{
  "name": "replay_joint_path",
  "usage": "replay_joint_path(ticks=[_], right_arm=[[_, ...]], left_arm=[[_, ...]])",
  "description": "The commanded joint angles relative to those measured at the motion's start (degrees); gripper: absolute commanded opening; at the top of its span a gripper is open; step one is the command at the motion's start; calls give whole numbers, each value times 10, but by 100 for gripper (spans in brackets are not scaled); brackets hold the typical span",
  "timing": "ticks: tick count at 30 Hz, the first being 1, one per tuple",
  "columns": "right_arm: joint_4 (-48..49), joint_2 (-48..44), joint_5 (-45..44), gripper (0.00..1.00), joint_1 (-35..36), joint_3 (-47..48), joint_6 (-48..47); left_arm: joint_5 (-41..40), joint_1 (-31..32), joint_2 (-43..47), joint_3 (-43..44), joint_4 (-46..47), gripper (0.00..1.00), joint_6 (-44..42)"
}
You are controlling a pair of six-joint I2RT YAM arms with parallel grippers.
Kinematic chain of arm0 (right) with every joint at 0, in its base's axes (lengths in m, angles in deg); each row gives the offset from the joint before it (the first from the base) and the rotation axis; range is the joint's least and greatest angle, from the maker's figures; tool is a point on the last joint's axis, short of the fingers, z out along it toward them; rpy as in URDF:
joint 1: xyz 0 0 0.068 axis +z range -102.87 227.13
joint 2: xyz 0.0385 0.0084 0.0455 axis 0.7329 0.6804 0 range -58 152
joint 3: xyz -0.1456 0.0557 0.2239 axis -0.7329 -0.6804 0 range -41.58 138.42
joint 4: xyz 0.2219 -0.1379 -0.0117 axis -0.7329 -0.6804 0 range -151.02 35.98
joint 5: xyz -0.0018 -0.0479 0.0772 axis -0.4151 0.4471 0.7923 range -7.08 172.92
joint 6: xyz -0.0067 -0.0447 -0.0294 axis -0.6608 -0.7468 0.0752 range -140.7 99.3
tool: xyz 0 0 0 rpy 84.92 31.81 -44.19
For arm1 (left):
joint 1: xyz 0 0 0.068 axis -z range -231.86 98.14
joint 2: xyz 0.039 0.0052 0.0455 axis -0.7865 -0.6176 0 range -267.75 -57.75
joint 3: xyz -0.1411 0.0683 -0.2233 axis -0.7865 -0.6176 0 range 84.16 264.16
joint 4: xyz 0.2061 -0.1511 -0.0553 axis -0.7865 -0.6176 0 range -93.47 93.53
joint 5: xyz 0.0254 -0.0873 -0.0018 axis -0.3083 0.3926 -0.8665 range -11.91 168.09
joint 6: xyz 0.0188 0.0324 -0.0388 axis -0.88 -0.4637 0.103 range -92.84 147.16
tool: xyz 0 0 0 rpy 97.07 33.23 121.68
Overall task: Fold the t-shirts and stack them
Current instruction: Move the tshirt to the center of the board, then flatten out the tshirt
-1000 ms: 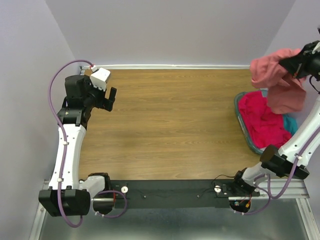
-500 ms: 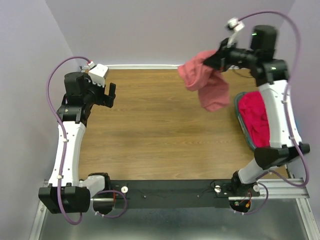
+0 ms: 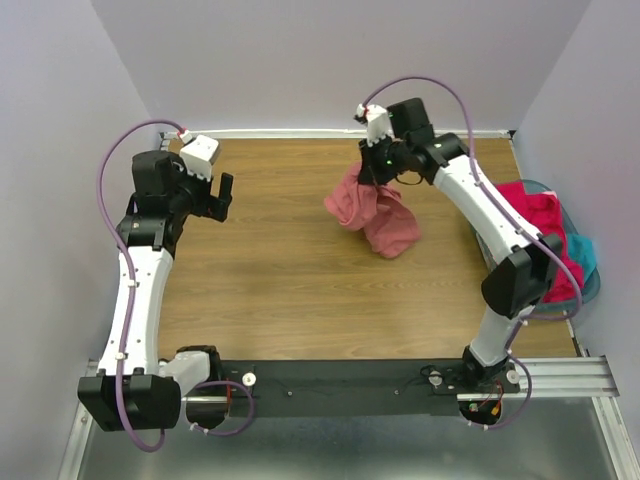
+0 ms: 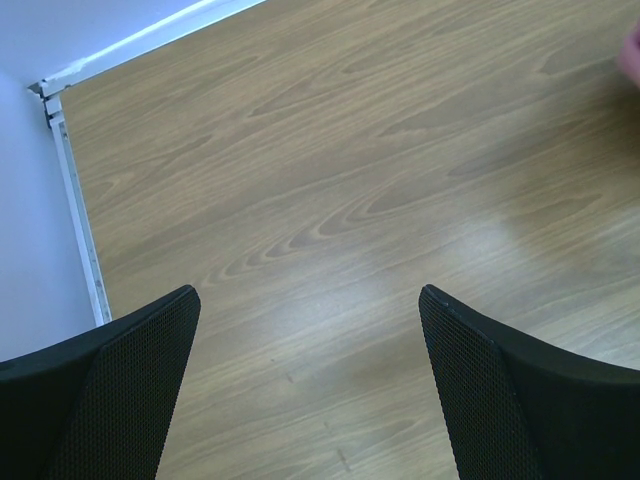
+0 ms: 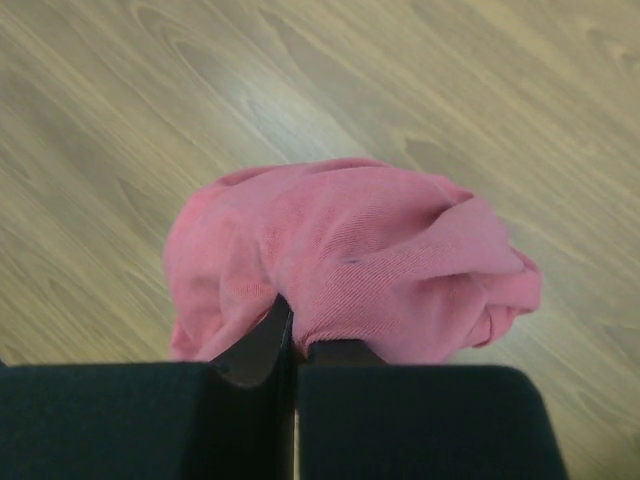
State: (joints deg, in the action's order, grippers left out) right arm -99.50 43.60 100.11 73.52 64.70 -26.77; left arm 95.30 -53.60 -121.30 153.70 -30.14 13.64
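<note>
The pink shirt (image 3: 372, 212) is gripped, bunched, in the clamped right gripper (image 5: 292, 335) over the middle of the table (image 3: 280, 270). Laying out appears to be in hand: lowering and spreading flat are called for next. The left gripper (image 4: 310, 330) is held wide open and empty.

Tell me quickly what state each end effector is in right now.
The left end effector is open, holding nothing.
The right end effector is closed on the bunched salmon-pink t-shirt.
</note>
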Motion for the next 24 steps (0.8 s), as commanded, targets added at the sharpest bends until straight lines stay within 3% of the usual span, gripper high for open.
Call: replay_joint_path(ticks=[1,2,3,11,17,24], right_arm=[[24,48,-61,26,37,-31,5],[22,66,-60,45,40,-45,10],[22,70,-49,99,40,-53,13],[19,20,-4,100,-7,-117,27],[20,-42,7,98,-101,-285,-2],[49,-25,7,92,-122,-344,-2]], left_arm=[[22,3,19,-26,-2,98,-31],[31,3,21,-30,-1,98,-38],[35,3,22,-39,-2,98,-52],[132,16,22,-88,-3,99,-129],[122,128,-45,-120,45,95,-138],[80,300,-158,-127,114,88,-89]])
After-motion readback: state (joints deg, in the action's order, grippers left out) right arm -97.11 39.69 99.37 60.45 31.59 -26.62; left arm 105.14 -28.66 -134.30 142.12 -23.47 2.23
